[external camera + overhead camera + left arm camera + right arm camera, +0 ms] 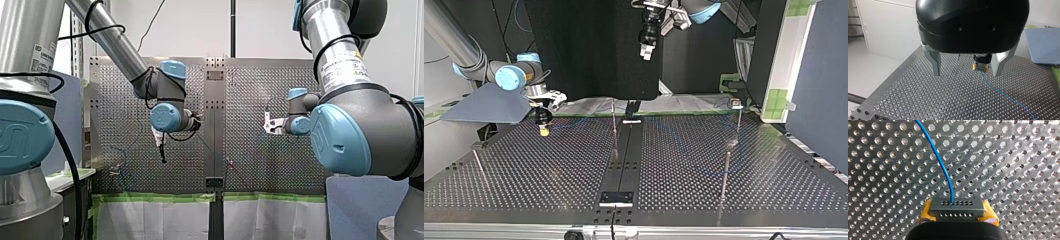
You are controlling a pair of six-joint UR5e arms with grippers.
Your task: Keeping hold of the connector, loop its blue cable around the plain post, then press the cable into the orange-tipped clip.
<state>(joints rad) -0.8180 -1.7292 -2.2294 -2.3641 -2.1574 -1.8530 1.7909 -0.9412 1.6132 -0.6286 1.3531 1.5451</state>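
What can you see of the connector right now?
The connector is a small grey rectangular block, plastic by its look, with two rows of small holes in its outward face. My right gripper clamps it by its ends between yellow pads. The blue cable leaves one hole in the row farther from the gripper and curves away over the perforated table.

Perforated metal table [549, 170], w/ a dark centre strip [626, 150] btwn its two halves; thin upright posts [725, 175] stand on it, blue cable [1008, 96] trailing across.
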